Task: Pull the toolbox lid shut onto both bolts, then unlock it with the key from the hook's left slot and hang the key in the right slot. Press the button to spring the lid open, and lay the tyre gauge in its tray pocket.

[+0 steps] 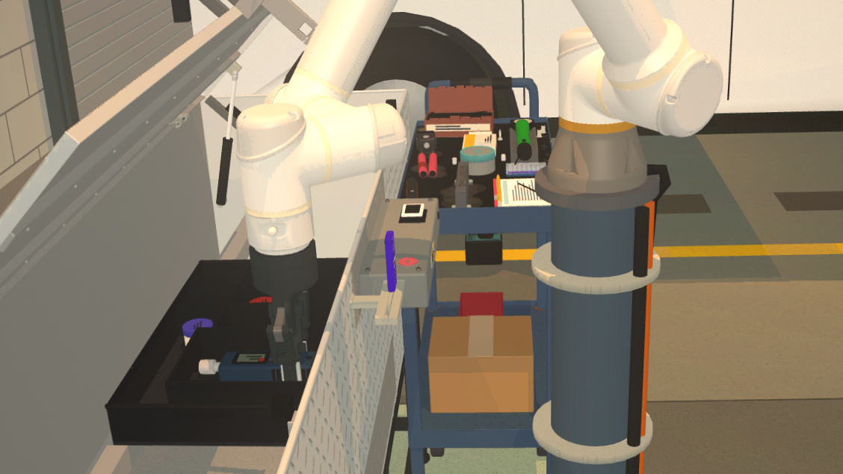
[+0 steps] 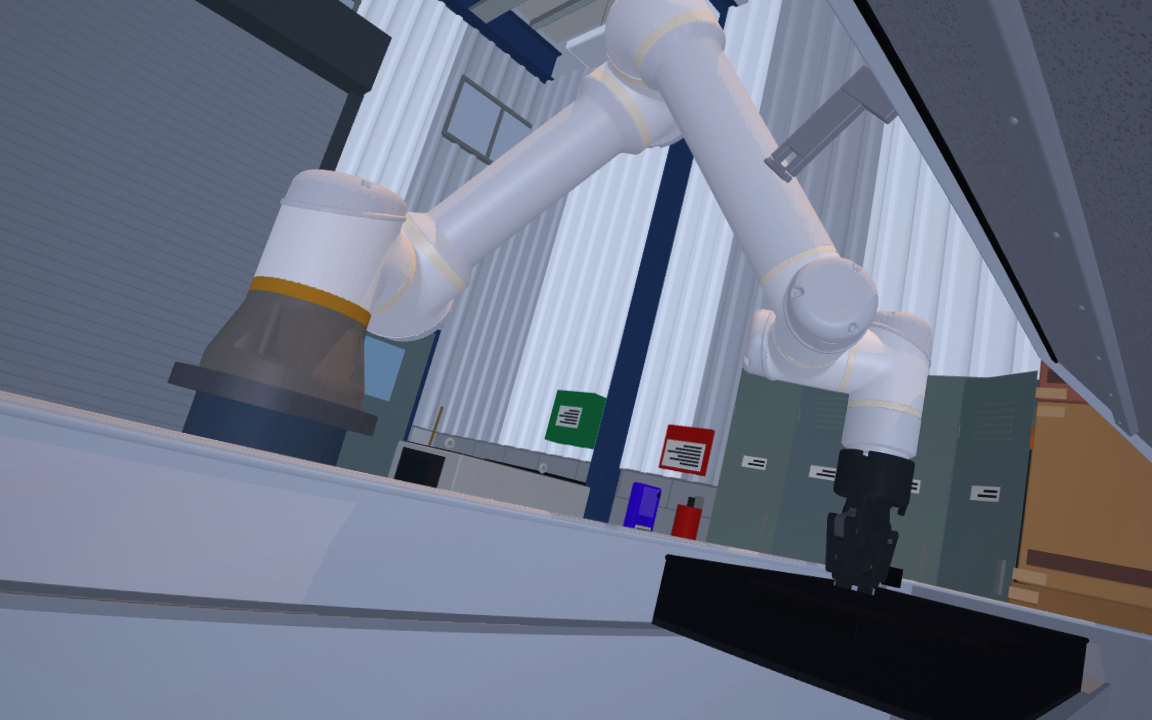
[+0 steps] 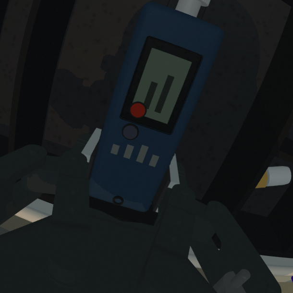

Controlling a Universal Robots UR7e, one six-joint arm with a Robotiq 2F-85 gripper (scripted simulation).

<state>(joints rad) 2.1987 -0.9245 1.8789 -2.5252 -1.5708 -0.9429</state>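
Note:
In the black tray of the open toolbox, the blue tyre gauge lies flat in a long pocket, its white nozzle pointing left, and it is gripped at its right end by my gripper, which reaches straight down. The gauge shows a grey screen and a red dot. The toolbox lid stands raised on its gas strut. The purple key hangs at the hook on the pegboard, beside the grey box with the red button.
Behind the toolbox stands a blue cart with tools on top and a cardboard box on its lower shelf. My arm's pedestal rises on the right. A purple-capped item sits in the tray left of the gauge.

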